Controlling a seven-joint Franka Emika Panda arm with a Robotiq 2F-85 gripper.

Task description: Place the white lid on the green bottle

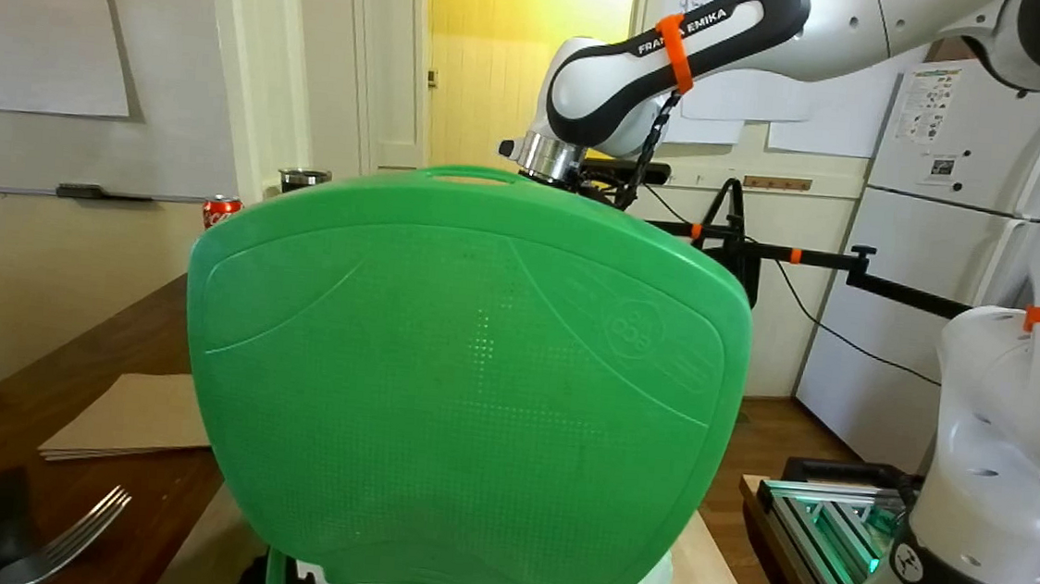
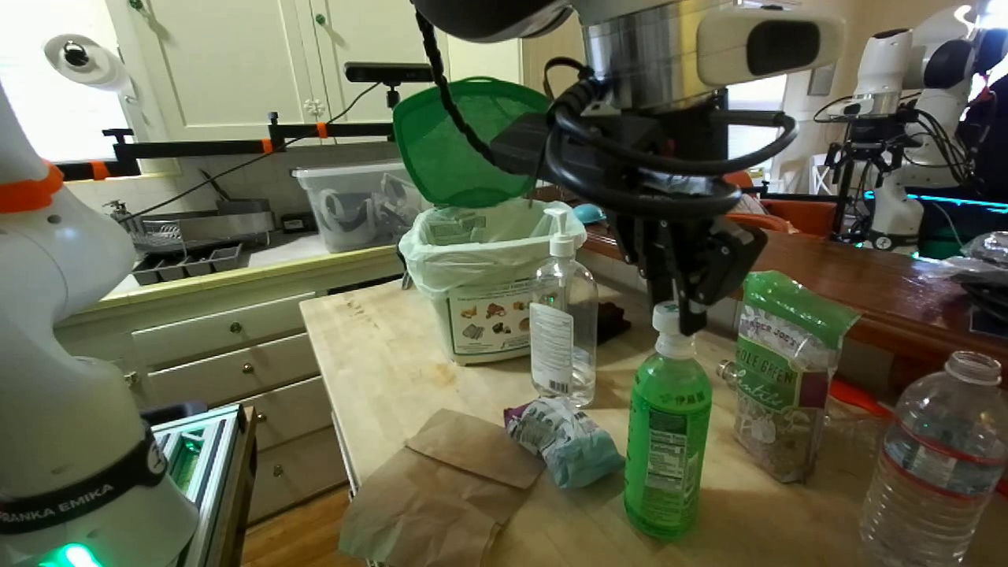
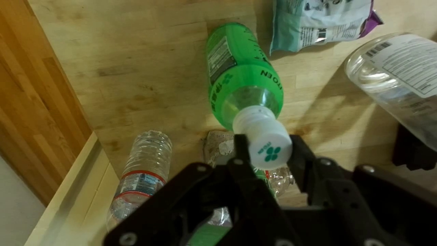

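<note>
White lid (image 3: 270,151), near wrist-view centre, is pinched by the part-closed gripper (image 3: 269,145) — presumably for seating on the green bottle (image 3: 244,70)

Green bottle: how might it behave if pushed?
Standing tall and narrow, the bottle would probably tip if pushed near its lid. Its round body suggests it could roll once down; the smooth-looking sides might slip.

Franka arm (image 1: 847,30), white and black: raised; forearm (image 1: 730,44) slopes down to the wrist (image 2: 642,63). Gripper (image 3: 270,143), black: pointed downward, two fingers (image 3: 301,147) facing, narrow gap between.
</note>
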